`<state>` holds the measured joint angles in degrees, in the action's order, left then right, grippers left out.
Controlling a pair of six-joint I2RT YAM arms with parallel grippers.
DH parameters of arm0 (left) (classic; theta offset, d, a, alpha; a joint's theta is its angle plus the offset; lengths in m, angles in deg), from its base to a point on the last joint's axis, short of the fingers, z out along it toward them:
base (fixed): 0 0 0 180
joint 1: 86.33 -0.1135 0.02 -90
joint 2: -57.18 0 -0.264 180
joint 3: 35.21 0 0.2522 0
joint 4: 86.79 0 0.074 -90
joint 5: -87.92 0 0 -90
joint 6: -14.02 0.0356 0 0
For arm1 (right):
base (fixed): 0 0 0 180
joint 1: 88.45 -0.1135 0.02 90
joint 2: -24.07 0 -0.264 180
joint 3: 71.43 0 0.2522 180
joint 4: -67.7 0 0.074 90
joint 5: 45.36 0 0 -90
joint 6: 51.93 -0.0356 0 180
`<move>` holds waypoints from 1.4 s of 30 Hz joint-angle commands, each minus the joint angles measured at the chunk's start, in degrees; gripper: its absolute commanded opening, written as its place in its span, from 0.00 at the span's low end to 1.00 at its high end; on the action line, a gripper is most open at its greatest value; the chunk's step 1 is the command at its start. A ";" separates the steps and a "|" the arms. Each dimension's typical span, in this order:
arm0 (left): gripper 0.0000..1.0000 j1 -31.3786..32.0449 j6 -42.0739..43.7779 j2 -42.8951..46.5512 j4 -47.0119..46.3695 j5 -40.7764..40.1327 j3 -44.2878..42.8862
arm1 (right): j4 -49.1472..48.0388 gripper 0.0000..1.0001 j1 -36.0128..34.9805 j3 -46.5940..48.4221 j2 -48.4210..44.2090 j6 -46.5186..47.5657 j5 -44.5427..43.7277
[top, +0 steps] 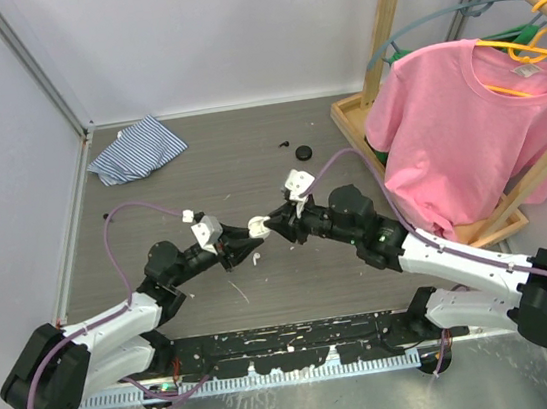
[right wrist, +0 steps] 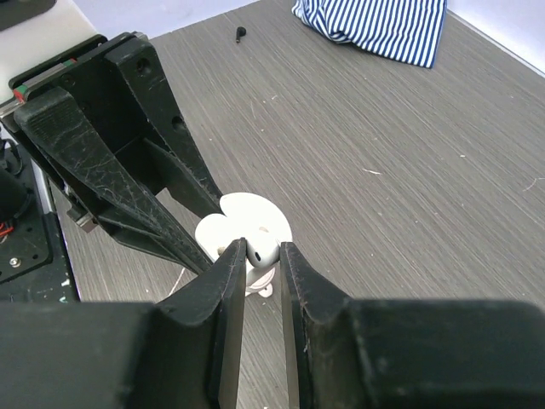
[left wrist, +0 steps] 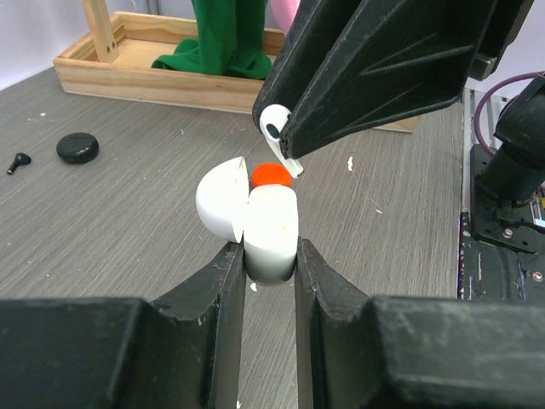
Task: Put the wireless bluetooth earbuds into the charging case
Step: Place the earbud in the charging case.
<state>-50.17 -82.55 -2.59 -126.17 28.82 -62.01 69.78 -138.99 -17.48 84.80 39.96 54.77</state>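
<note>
My left gripper (left wrist: 271, 256) is shut on a round white charging case (left wrist: 272, 228) and holds it above the table with its lid (left wrist: 220, 201) swung open to the left. A red round thing lies on the table beyond the case. My right gripper (right wrist: 262, 252) is shut on a white earbud (right wrist: 264, 244) and holds it right over the open case (right wrist: 243, 215). In the left wrist view the white earbud (left wrist: 274, 124) is just above the red round thing. In the top view the two grippers, left (top: 249, 236) and right (top: 278, 226), meet tip to tip at mid-table.
A black round case (left wrist: 77, 147) and a black earbud (left wrist: 17, 160) lie on the table at the back, and both show in the top view (top: 302, 152). A striped cloth (top: 135, 150) lies back left. A wooden rack (top: 354, 123) with a pink shirt (top: 465, 129) stands at the right.
</note>
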 commanded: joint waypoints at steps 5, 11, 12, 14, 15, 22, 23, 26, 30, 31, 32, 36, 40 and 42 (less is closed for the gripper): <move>0.04 0.18 -0.95 2.00 -4.72 0.42 0.12 | -12.05 0.16 -0.87 -2.99 -1.15 0.21 0.61; 0.04 0.22 -1.91 2.36 -4.77 0.47 0.06 | -14.44 0.16 -1.12 -3.69 -0.34 0.41 0.33; 0.04 0.22 -2.08 2.31 -4.70 0.44 0.03 | -14.69 0.16 -1.13 -3.75 -0.16 0.52 0.22; 0.04 0.22 -2.36 2.46 -4.76 0.72 -0.05 | -15.32 0.16 -1.27 -3.90 0.09 0.68 -0.12; 0.04 0.18 -2.41 2.53 -4.76 0.70 -0.06 | -15.61 0.16 -1.35 -4.03 0.22 0.58 -0.23; 0.04 0.22 -3.52 3.02 -4.71 0.41 -0.06 | -16.18 0.16 -1.89 -4.28 1.05 1.21 -0.71; 0.04 0.22 -3.61 3.10 -4.71 0.32 -0.01 | -16.18 0.16 -1.97 -4.33 1.12 1.29 -0.72; 0.04 0.22 -3.87 3.40 -4.70 0.15 0.03 | -16.34 0.16 -2.39 -4.32 1.76 1.50 -0.77; 0.04 0.18 -4.06 3.67 -4.62 -0.66 0.12 | -16.73 0.16 -2.86 -4.55 2.31 1.73 -1.27; 0.03 0.22 -4.10 3.76 -4.46 -1.01 0.12 | -16.94 0.16 -3.01 -4.69 2.29 1.71 -1.27; 0.03 0.22 -4.10 3.87 -4.26 -1.39 0.12 | -17.22 0.16 -3.05 -4.77 2.15 1.71 -1.09; 0.02 0.21 -4.30 4.34 -2.96 -2.97 -0.05 | -17.58 0.16 -3.12 -5.21 1.57 2.07 -0.07; 0.01 0.22 -4.41 4.87 -1.99 -4.73 -0.06 | -18.06 0.17 -3.18 -5.97 1.09 2.25 1.21; 0.01 0.22 -4.40 5.08 -1.62 -5.35 -0.10 | -18.31 0.19 -3.16 -6.32 0.97 2.32 2.01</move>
<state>-50.04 -87.10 0.82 -125.08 26.43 -61.77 54.68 -141.68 -23.19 87.14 41.31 54.66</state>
